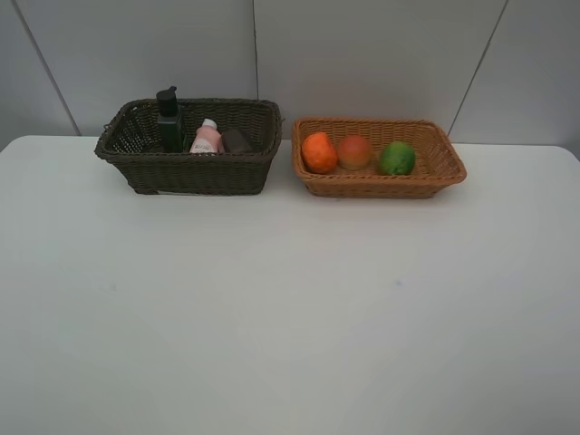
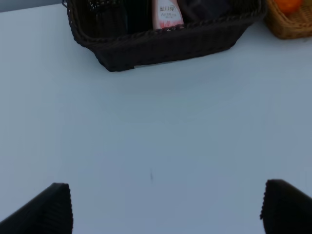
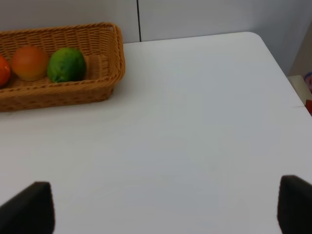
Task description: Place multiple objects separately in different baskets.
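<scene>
Left gripper [image 2: 165, 207]: jaws wide apart, nothing between them; only two black fingertips show at the lower corners of the left wrist view, above bare tabletop.
Right gripper [image 3: 165, 207]: jaws likewise spread wide and empty, black tips at the lower corners of the right wrist view.
Table [image 1: 290, 308]: white and plain; it fills the lower two thirds of the high view, bare from the near edge up to the baskets.
Table edges: the far edge runs along the grey wall; a rounded far corner shows at upper right of the right wrist view.
Dark brown basket [image 1: 190, 168]: deeper, upper left of centre in the high view, near the far edge.
In it, three things: dark green bottle [image 1: 169, 122] with black cap, upright; pink bottle [image 1: 207, 138] with white cap, leaning; a dark purplish cup [image 1: 237, 140] beside it.
Tan basket [image 1: 426, 172]: shallow, flared sides, just beside the dark one, upper right of centre.
In it, three fruits in a row: orange [image 1: 319, 151], peach-like fruit [image 1: 354, 151], green lime-like fruit [image 1: 396, 158].
Count: two baskets, two bottles, one cup, three fruits.
</scene>
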`<state>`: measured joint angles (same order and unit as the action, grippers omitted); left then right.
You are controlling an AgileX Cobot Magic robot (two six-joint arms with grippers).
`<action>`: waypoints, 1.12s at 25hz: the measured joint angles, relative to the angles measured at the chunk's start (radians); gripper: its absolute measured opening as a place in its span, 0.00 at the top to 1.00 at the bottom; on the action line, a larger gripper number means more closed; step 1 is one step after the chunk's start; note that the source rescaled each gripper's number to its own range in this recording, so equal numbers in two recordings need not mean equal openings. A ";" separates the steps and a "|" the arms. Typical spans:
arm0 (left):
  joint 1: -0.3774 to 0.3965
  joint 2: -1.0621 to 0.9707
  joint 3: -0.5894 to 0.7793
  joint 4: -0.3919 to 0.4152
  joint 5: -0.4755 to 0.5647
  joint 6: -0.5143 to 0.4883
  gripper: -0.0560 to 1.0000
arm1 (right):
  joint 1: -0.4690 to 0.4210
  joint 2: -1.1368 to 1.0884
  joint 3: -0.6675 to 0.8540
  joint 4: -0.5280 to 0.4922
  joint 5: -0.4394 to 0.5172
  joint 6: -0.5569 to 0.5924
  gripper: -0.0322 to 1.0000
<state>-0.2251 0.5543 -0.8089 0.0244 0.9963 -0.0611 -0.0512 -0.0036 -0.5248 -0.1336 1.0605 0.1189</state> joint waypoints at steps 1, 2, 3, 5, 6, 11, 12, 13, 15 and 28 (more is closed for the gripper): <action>0.000 -0.029 0.000 0.000 0.021 0.000 0.00 | 0.000 0.000 0.000 0.000 0.000 0.000 0.03; 0.000 -0.058 0.001 0.000 0.043 0.000 0.00 | 0.000 0.000 0.000 0.000 0.000 0.000 0.03; 0.000 -0.083 0.003 0.000 0.057 -0.001 0.00 | 0.000 0.000 0.000 0.000 0.000 0.000 0.03; 0.000 -0.143 0.014 0.000 0.075 -0.001 0.00 | 0.000 0.000 0.000 0.000 0.000 0.000 0.03; 0.000 -0.172 0.025 0.000 0.080 -0.001 0.00 | 0.000 0.000 0.000 0.000 0.000 0.000 0.03; 0.000 -0.293 0.143 0.000 0.088 -0.001 0.00 | 0.000 0.000 0.000 0.000 0.000 0.000 0.03; 0.000 -0.315 0.169 0.000 0.089 -0.001 0.00 | 0.000 0.000 0.000 0.000 0.000 0.000 0.03; 0.000 -0.336 0.198 0.000 0.089 -0.001 0.00 | 0.000 0.000 0.000 0.000 0.000 0.000 0.03; 0.000 -0.369 0.249 0.000 0.089 -0.001 0.00 | 0.000 0.000 0.000 0.000 0.000 0.000 0.03; 0.000 -0.500 0.300 0.000 0.069 -0.001 0.00 | 0.000 0.000 0.000 0.000 0.000 0.000 0.03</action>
<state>-0.2251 0.0546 -0.5085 0.0244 1.0656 -0.0620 -0.0512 -0.0036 -0.5248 -0.1336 1.0605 0.1189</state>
